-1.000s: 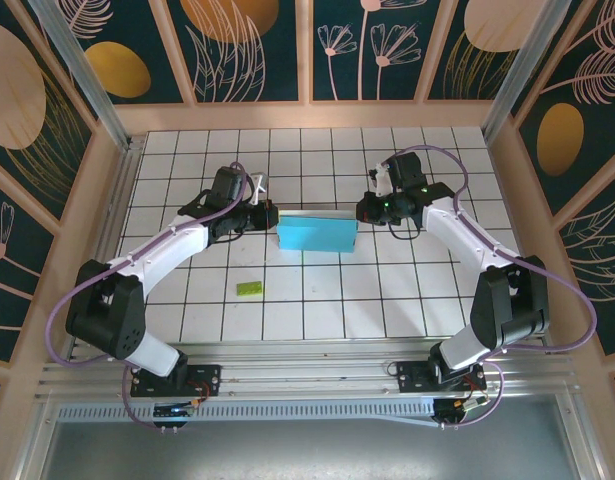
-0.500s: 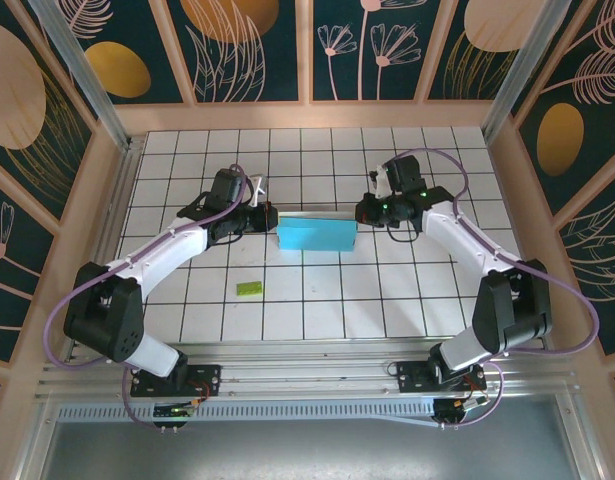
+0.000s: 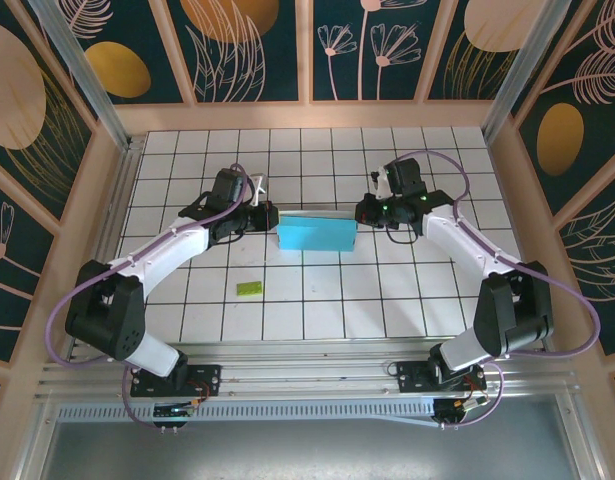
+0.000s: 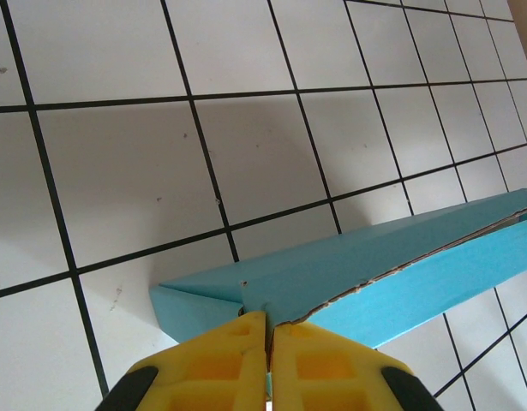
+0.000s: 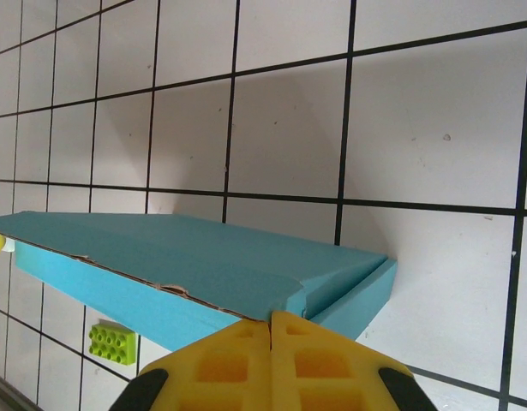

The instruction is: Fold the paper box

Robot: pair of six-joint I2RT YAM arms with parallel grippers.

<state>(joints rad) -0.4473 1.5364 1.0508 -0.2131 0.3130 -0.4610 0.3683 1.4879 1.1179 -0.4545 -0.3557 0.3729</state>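
Observation:
The paper box [image 3: 317,236] is a shallow light blue rectangle near the middle of the tiled table, with a thin whitish edge along its far side. My left gripper [image 3: 270,222] is at its left end. In the left wrist view the yellow fingers [image 4: 237,360] are shut on a thin card edge at the corner of the paper box [image 4: 374,265]. My right gripper [image 3: 362,212] is at the right end. Its yellow fingers [image 5: 306,360] pinch the near corner of the paper box [image 5: 186,265], which casts a shadow on the tiles behind it.
A tiny green brick [image 3: 250,288] lies on the tiles in front of the box, left of centre, and the green brick [image 5: 113,342] also appears under the box edge in the right wrist view. Wooden walls [image 3: 105,180] bound the table.
The right arm's wrist has hardly shifted. The box and the left arm have stayed where they were.

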